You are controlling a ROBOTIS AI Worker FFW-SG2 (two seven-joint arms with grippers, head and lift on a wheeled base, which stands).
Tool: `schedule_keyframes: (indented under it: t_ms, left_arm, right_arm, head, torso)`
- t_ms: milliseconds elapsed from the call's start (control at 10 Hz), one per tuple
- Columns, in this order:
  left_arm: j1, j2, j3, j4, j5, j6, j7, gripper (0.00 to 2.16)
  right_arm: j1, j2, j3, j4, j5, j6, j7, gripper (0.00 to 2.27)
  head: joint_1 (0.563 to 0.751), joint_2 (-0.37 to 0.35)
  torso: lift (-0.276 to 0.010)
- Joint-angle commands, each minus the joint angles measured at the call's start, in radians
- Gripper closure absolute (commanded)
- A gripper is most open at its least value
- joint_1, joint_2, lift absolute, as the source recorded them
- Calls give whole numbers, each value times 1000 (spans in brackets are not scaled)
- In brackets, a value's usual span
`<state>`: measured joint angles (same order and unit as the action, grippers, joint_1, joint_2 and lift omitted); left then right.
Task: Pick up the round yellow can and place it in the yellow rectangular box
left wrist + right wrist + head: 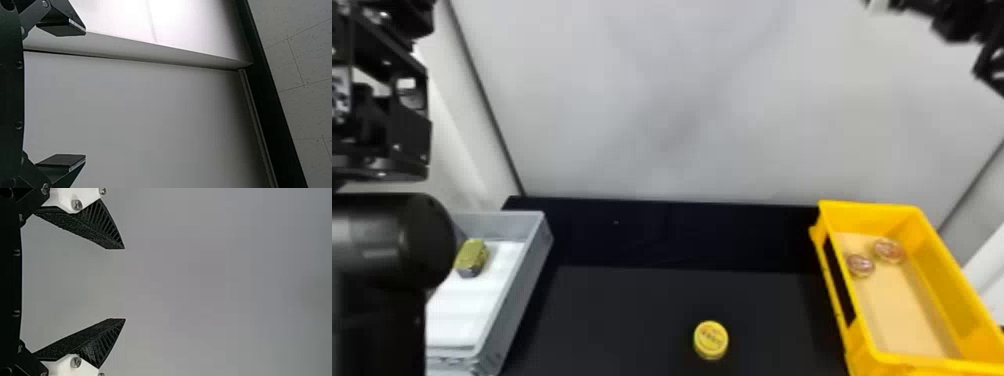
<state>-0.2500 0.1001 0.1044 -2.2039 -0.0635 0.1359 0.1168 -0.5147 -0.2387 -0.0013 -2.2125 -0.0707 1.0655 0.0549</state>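
Yellow can [711, 339] is standing on the tabletop [622, 310], toward seven o'clock from the right end effector [125, 284], spread and empty. Left end effector [85, 95] is gaping empty too. Yellow box [869, 209] is lying around two o'clock from the can, seemingly favouring the right arm [957, 22]; the head view's edge is cropping it, obscuring depth.

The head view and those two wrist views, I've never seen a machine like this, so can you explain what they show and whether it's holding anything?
This is a robot with two arms. The head view looks down on its work from its head; each wrist view looks out past one arm's own fingers. On the black surface sits a round yellow can. A gray box stands at the robot's left, a yellow box at its right. The left gripper and right gripper are open and empty.
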Motion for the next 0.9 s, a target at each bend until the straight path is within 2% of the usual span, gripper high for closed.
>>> schedule_keyframes:
  t_ms: [0,100,200,300,500,800]
  left_arm:
    - [0,-2,-2,-5,-1,8,0,140]
    - [0,-5,-3,-5,-1,8,0,140]
    - [0,-10,-5,-5,-1,8,0,140]
    - [-2,-14,-9,-5,-1,8,0,140]
    - [-2,-19,-11,-5,-1,8,0,140]
    - [-2,-20,-14,0,2,4,0,140]
  right_arm:
    - [-41,-37,-2,146,-55,185,209,153]
    - [-27,-45,4,214,-55,187,329,148]
    - [-1,-50,6,264,-50,188,412,136]
    - [36,-54,15,286,-23,190,450,107]
    - [97,-44,63,335,189,133,633,55]
    - [165,-19,167,461,484,92,820,70]
  head:
    - [663,54]
    - [663,54]
    - [663,54]
    - [663,54]
    - [663,54]
    - [663,54]
  torso:
    - [-5]
    - [-5]
    - [-5]
    - [-5]
    - [-5]
    - [-5]
